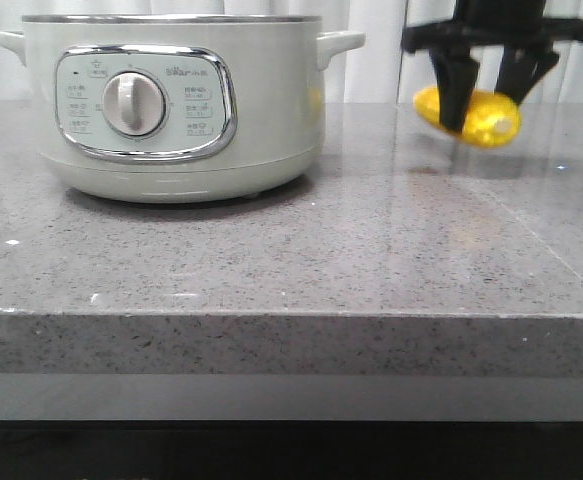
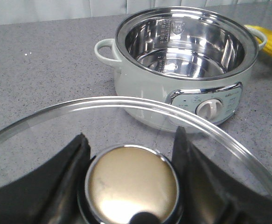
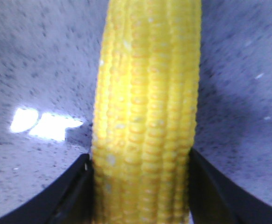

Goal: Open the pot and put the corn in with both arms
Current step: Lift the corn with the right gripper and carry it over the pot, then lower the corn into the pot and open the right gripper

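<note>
- Pot (image 1: 171, 110): upper left of front frame, on grey speckled worktop (image 1: 371, 260). No lid on it.
- Left wrist view shows pot (image 2: 182, 60) interior: bare steel bowl, shiny, nothing in it.
- Pot front: chrome-framed panel w/ 1 dial (image 1: 134, 103) at centre; 2 side handles, one each side of rim.
- Lid (image 2: 126, 154): 1, clear glass w/ round metal knob (image 2: 132, 184), lower part of left wrist frame, held off the pot, nearer the camera than the pot.
- Left gripper (image 2: 131, 186): black fingers either side of knob, pinching it. Not seen in front frame.
- Corn (image 1: 468, 115): 1 cob, bright yellow, upper right of front frame, lifted off worktop, lying roughly level, well apart from pot and right of it.
- Right gripper (image 1: 483, 90): comes down from top edge, fingers clamped on cob around its middle.
- Right wrist view: cob (image 3: 147, 116) runs up centre of frame, kernels in rows, a finger pressed on each side at bottom; blurry worktop behind.
- Yellow sliver at right edge of left wrist frame beside pot handle = the corn (image 2: 266, 39).
- Count: 1 pot, 1 lid, 1 cob, 2 grippers.
</note>
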